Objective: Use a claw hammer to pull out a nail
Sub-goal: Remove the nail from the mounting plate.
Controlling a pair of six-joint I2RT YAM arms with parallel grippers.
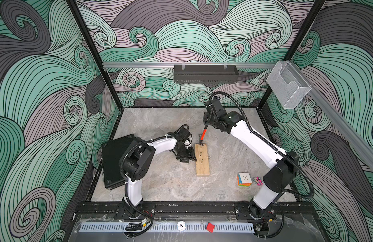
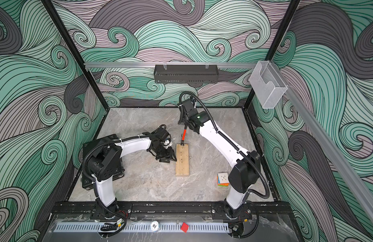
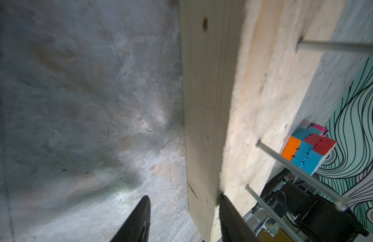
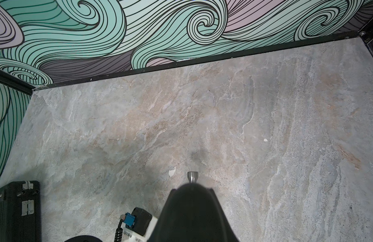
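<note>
Now, claw hammer (image 1: pixel 204 134), grey head, orange-red shaft, in clenched right gripper (image 1: pixel 207 125); left gripper (image 1: pixel 189 158) agape.

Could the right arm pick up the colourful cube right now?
Probably not yet. The right gripper is shut on the claw hammer, whose head sits at the far end of the wooden board. The colourful cube lies uncovered on the table, so only the full gripper stands in the way.

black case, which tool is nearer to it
Left: left tool at the wooden board edge facing the black case; right tool holds the claw hammer past the board's far end.
</note>
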